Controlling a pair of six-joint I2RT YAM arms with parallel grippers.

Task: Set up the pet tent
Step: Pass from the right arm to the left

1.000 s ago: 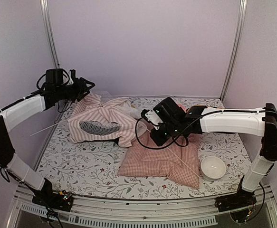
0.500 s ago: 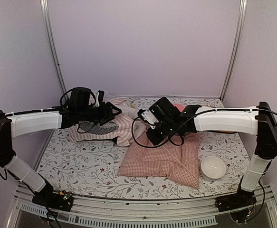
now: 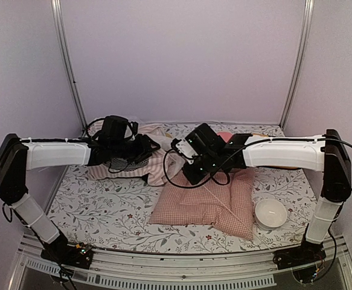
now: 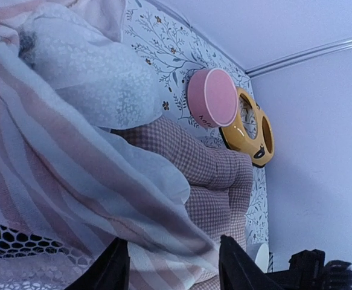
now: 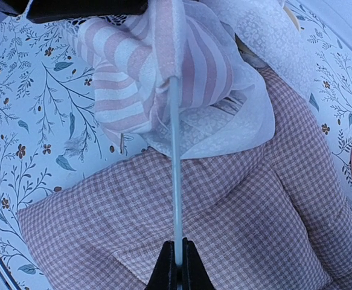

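**Pole pinched, tent ahead**

My right claw (image 5: 177, 243) is clamped on the thin white pole (image 5: 176, 169), which runs straight ahead of it into the crumpled pet tent (image 5: 191, 66). My left claw (image 4: 171, 240) stands parted, with the tent's striped cloth just beyond its fingers.

Setting: a robotics laboratory test cell, not a home. Plain pale panels (image 3: 182, 60) enclose the space behind and to both sides of the left hand (image 4: 172, 269) and right hand (image 5: 177, 263), framed by bare metal posts (image 3: 67, 66). The arm bases (image 3: 73, 254) are bolted to an aluminium rail (image 3: 182, 278) at the edge nearer than the hands. Exposed black cables (image 3: 165, 166) loop beside the right hand. A floral-print cover dresses the worktop (image 3: 103, 208) beneath both hands, a staged surface inside the enclosure.
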